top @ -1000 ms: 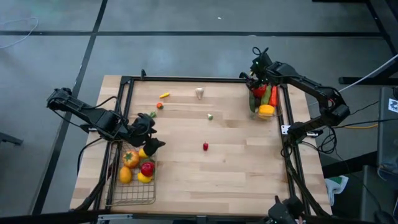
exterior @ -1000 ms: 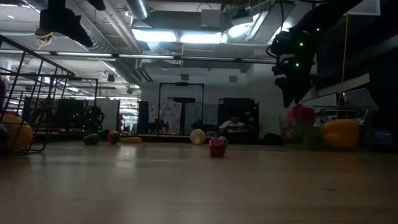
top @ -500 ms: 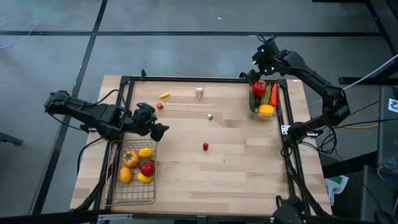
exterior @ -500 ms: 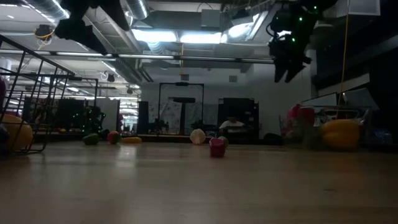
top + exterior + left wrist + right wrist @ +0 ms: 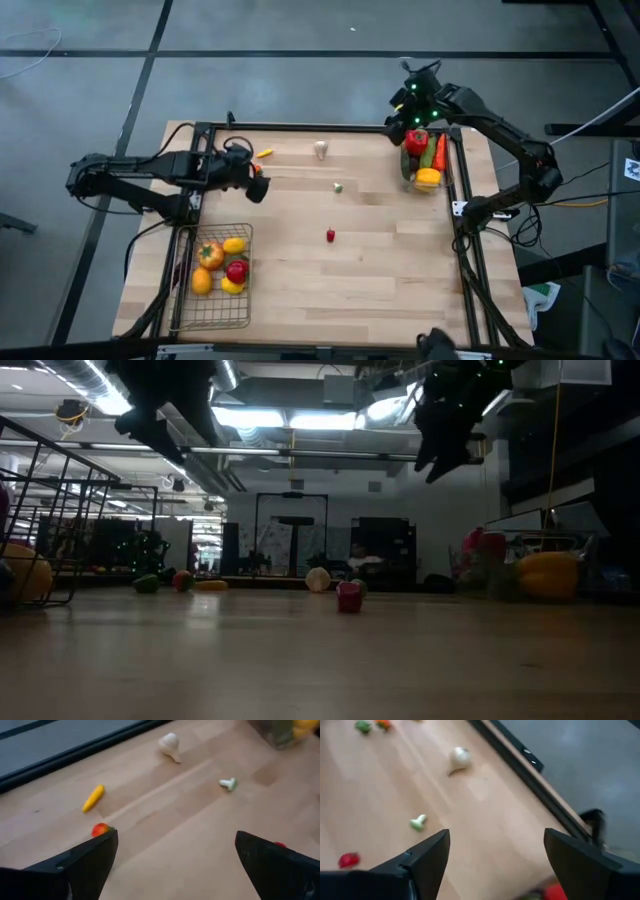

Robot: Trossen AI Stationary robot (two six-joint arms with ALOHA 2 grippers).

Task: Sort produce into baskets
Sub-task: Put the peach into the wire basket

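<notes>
two grippers hang with fingers apart and empty. left gripper [image 5: 258, 187] is above a small red-orange piece [image 5: 100, 829], yellow piece [image 5: 93, 798] just beyond, wire basket [image 5: 212, 318] on its near side. right gripper [image 5: 402, 108] hovers beside the clear bin [image 5: 424, 163] of produce; garlic [image 5: 459, 757] ahead.

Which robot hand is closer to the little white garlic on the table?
Left. The left end effector hovers open a short way from the garlic, near the small orange piece. The right end effector hangs open farther off, by the clear bin.

clear bin [image 5: 280, 730] cut off by edge, contents blurred
</notes>
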